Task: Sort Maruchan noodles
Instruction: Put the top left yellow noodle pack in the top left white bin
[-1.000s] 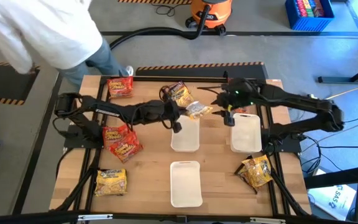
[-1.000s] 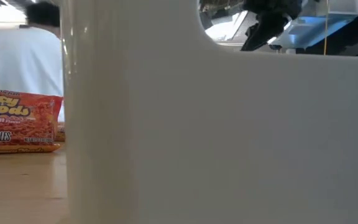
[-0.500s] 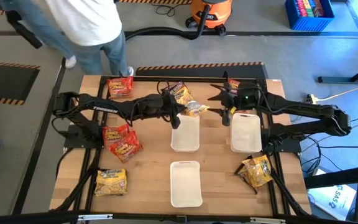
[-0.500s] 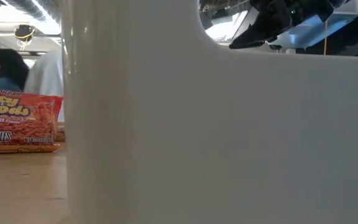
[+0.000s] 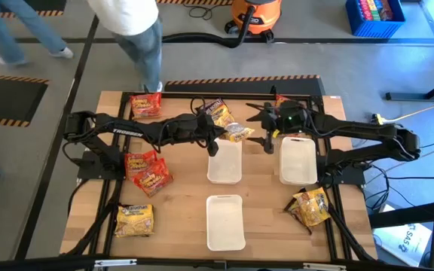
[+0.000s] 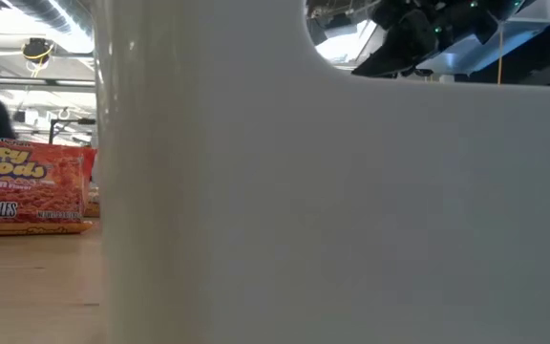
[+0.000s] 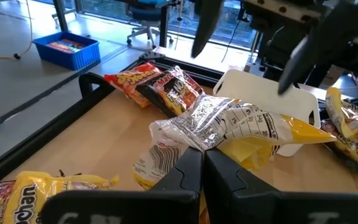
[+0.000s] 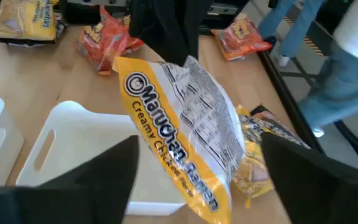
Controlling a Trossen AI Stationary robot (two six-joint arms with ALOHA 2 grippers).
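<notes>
A yellow Maruchan packet (image 8: 179,134), silver-backed (image 7: 235,124), hangs above the table's middle (image 5: 238,133). My left gripper (image 7: 197,168) reaches in from the left and is shut on it (image 5: 215,140). My right gripper (image 5: 266,133) stands open just right of the packet's free end; its fingers (image 7: 202,25) are spread and touch nothing. More packets lie flat on the table: red ones (image 5: 145,105) (image 5: 147,169), a dark one (image 5: 217,113) and yellow ones (image 5: 135,220) (image 5: 311,207). My left gripper pinches the packet's crimped end (image 7: 188,144) between its two shut fingers. The fingers come nearly level from the table's left. The packet sticks out past them toward the right, lifted clear of the table, over the far end of a white tray (image 5: 224,162).
Three white trays stand on the table: one in the middle, one right (image 5: 298,160), one near (image 5: 225,222). The near tray's wall (image 6: 332,210) fills the low view beside a red packet (image 6: 27,186). A person's legs (image 5: 145,45) are beyond the far edge.
My right gripper has sunk a little and tipped forward toward the packet, and its fingers stand wider apart. My left gripper keeps its hold on the packet, which stays lifted. The person behind the table still stands just beyond the far edge.
</notes>
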